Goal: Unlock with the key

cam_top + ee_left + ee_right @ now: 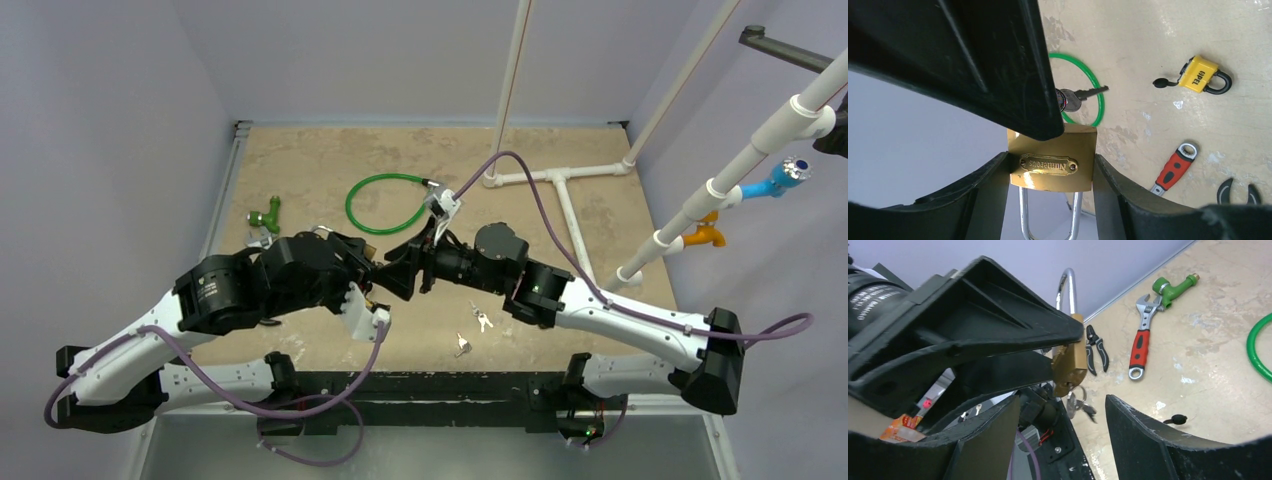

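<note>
A brass padlock (1053, 160) is clamped by its body between my left gripper's (1050, 159) fingers, with its steel shackle (1048, 220) free. In the right wrist view the padlock (1068, 362) hangs over the table with a bunch of keys (1078, 402) on a ring dangling from its keyhole end. One key (1088, 93) of the bunch sticks out sideways. My right gripper (1062, 405) is open, with its fingers on either side of the bunch and not touching it. In the top view the two grippers meet tip to tip (385, 272).
A yellow padlock (1200, 75), a red-handled wrench (1140, 347), black pliers (1096, 347), a green hose loop (385, 203) and a green fitting (266, 213) lie on the table. Loose keys (482, 320) lie near the front. White pipes (560, 180) stand at the right.
</note>
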You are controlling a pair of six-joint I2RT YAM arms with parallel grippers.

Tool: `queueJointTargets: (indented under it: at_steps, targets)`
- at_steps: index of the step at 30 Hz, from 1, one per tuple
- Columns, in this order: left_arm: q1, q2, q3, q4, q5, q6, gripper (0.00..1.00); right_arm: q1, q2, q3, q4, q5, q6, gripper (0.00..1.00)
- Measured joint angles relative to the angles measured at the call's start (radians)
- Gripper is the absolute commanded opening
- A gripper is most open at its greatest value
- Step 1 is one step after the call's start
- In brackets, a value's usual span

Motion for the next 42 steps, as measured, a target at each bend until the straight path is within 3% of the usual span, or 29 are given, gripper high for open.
queueJointTargets:
  at_steps: [9,11,15,18,19,20,21,22,29,42]
  targets:
    - [-0.014,0.019,0.063,0.005,0.013,-0.022,0.00,-0.037,0.076,0.053,0.068,-0.051,-0.009,0.58]
    - [-0.017,0.021,0.066,0.005,0.018,-0.025,0.00,-0.037,0.100,0.063,0.090,-0.068,-0.010,0.46]
    - [-0.019,0.024,0.066,0.004,0.021,-0.028,0.00,-0.042,0.153,0.085,0.109,-0.101,-0.010,0.04]
    - [-0.019,0.023,0.066,-0.009,0.002,-0.018,0.01,-0.052,0.175,0.093,0.126,-0.134,0.053,0.00]
    - [-0.019,0.022,0.066,-0.005,-0.001,-0.011,0.21,-0.056,0.175,0.093,0.129,-0.140,0.066,0.00]
    - [-0.019,0.022,0.066,-0.002,-0.001,-0.011,0.65,-0.056,0.174,0.093,0.131,-0.144,0.068,0.00]
    - [-0.019,0.022,0.066,0.001,0.000,-0.009,0.90,-0.058,0.170,0.093,0.131,-0.145,0.066,0.00]
    - [-0.019,0.022,0.066,0.004,0.001,-0.007,0.97,-0.058,0.163,0.090,0.128,-0.147,0.062,0.00]
    - [0.014,0.031,0.124,-0.018,0.099,-0.162,1.00,-0.060,0.089,0.026,0.010,-0.177,-0.090,0.00]
    - [0.253,0.106,0.170,-0.127,0.482,-0.463,1.00,-0.041,-0.015,0.013,-0.141,-0.197,-0.300,0.00]
